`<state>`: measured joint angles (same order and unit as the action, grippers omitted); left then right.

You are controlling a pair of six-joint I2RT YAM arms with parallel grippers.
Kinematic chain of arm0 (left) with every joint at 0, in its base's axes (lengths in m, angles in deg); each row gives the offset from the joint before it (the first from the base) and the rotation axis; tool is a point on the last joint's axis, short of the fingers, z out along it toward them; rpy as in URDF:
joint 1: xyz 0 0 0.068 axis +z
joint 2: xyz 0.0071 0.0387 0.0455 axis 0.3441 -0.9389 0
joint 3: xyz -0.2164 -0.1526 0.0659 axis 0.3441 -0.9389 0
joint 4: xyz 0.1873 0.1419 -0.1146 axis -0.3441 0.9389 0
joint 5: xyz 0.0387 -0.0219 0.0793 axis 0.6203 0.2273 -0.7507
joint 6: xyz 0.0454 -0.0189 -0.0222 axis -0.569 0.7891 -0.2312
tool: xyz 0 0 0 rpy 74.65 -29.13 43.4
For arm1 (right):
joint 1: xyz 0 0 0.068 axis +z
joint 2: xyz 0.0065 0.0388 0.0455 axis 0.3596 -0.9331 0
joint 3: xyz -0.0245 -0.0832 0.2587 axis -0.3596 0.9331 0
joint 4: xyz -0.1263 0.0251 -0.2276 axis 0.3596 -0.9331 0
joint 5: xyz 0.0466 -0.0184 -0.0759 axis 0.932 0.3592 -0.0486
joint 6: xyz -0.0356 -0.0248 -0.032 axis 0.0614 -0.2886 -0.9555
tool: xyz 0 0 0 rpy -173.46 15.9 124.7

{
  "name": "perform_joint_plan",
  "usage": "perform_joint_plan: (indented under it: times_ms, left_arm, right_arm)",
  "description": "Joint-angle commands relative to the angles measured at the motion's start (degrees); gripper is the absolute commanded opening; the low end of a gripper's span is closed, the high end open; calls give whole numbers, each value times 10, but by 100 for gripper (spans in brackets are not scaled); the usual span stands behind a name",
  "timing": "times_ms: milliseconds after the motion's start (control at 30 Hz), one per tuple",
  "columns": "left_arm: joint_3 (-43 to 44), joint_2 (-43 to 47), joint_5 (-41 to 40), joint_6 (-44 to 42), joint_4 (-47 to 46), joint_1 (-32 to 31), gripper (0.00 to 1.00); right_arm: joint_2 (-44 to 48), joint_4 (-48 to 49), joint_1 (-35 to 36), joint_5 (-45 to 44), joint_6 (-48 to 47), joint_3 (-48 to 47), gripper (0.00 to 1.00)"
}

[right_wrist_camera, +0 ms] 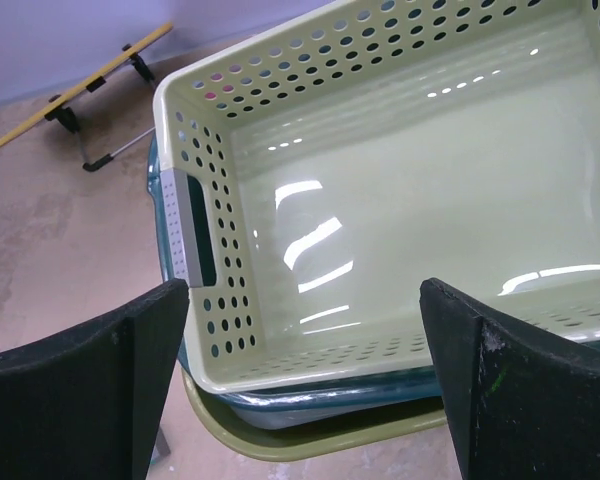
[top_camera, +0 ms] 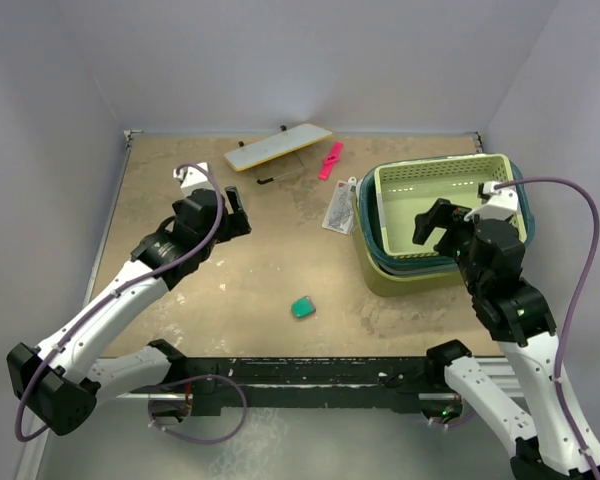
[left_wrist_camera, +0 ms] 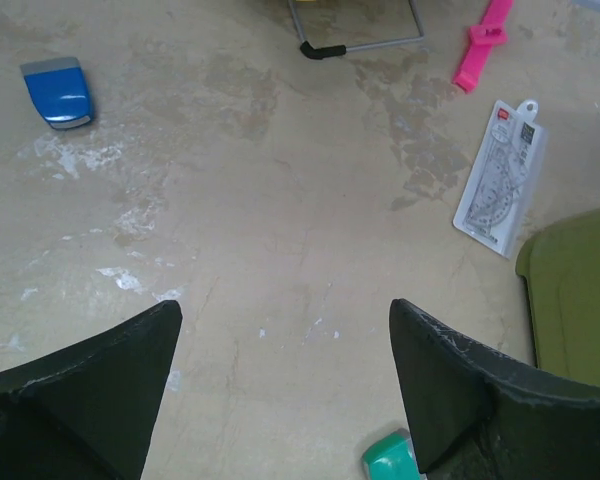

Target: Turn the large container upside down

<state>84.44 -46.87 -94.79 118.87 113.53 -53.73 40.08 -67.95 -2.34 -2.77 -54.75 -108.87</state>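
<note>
— So, where is the olive-green rectangular plastic tub (top_camera: 410,285)?
— Right side of the counter (top_camera: 280,260), directly beneath the right tool (top_camera: 438,228), spread and empty. Left tool (top_camera: 235,212), also spread, hovers well apart.

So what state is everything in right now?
Large container: upright, open side up, bottom of the stack.
Middle tub: upright, nested inside the bottom one.
Basket: upright, empty, nested on top.
Left end effector: open, holding nothing.
Right end effector: open, holding nothing, over the stack.
</note>
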Motion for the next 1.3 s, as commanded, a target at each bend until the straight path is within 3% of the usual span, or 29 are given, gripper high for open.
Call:
perform_joint_plan:
  times_ms: [0,433,533,767,933,1067,1267]
  left_arm:
    - [-2,22,-60,30,-10,2,82]
    - [-28,22,-12,9,-24,2,82]
    - [-47,20,29,8,-40,1,81]
    - [-157,14,154,98,-141,-20,80]
    - [-218,7,176,154,-191,-49,80]
    - [-223,-14,159,168,-212,-79,80]
    - [-222,-102,139,196,-255,-159,80]
  right_arm:
    - [6,62,2,21,11,12,100]
    - [-15,40,2,37,54,5,100]
    - [-25,36,2,86,8,-9,100]
    - [-48,40,3,191,-6,-18,100]
    - [-139,15,16,191,-5,-42,100]
    - [-192,0,32,130,-6,-70,99]
    - [-242,-14,40,93,-33,-95,78]
